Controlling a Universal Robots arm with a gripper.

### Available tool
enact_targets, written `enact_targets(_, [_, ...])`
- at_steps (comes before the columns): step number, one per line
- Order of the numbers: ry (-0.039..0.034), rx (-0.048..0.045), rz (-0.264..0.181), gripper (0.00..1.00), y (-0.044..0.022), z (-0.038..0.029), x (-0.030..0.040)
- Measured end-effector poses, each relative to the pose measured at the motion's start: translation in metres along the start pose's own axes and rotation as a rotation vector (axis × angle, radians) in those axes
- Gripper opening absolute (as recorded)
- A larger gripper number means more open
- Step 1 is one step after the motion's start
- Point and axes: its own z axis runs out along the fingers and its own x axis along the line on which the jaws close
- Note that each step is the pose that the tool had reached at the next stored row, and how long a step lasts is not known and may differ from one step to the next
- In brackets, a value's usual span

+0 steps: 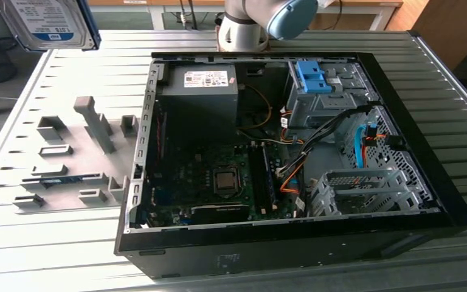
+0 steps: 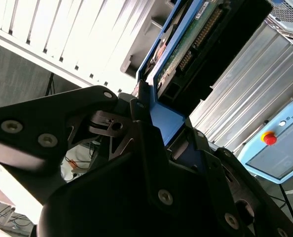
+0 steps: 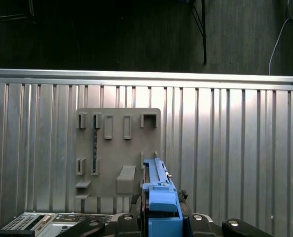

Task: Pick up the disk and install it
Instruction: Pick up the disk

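I am watching the carry step: the disk (image 1: 51, 24) is picked up and not yet installed. In the exterior view it hangs in the upper left corner of the frame, label facing the camera, blue bracket along its edge, clear of the ribbed metal surface (image 1: 55, 261).

In the second wrist view the gripper (image 2: 167, 123) is closed narrow on the disk's blue bracket, with the drive body (image 2: 201, 44) reaching away toward the upper right of that frame. In the first wrist view the bracket edge (image 3: 159, 197) stands at bottom centre, above the grey holder tray (image 3: 117, 143) lying on the surface.

The open computer case (image 1: 428, 201) fills the middle and right of the exterior view, well apart from the disk. Its drive bays (image 1: 323, 103) sit at upper right, one carrying a bare blue bracket (image 1: 315, 76).

As I judge it, installing calls for squaring the bracket to a free bay and steering clear of the loose cables (image 1: 298, 164).
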Motion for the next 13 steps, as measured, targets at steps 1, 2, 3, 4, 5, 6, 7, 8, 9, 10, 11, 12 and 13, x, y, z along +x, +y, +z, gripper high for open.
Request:
enact_targets(1, [0.0,-0.0001,0.0,0.37,-0.0004,-0.0001,0.0])
enact_targets(2, [0.0,0.0,0.0,0.37,-0.0008,0.0,0.0])
enact_targets(3, [0.0,0.0,0.0,0.37,-0.0011,0.0,0.0])
enact_targets(4, [0.0,0.0,0.0,0.37,-0.0016,0.0,0.0])
enact_targets(5, [0.0,0.0,0.0,0.37,-0.002,0.0,0.0])
enact_targets(6, [0.0,0.0,0.0,0.37,-0.0024,0.0,0.0])
enact_targets(7, [0.0,-0.0001,0.0,0.37,-0.0028,-0.0001,0.0])
enact_targets(8, [0.0,0.0,0.0,0.37,-0.0032,0.0,0.0])
enact_targets(9, [0.0,0.0,0.0,0.37,-0.0035,-0.0001,0.0])
enact_targets(10, [0.0,0.0,0.0,0.37,-0.0038,0.0,0.0])
enact_targets(11, [0.0,-0.0001,0.0,0.37,-0.0042,-0.0001,0.0])
enact_targets(12, [0.0,-0.0001,0.0,0.37,-0.0045,-0.0001,0.0])
enact_targets(13, [0.0,-0.0001,0.0,0.37,-0.0047,-0.0001,0.0])
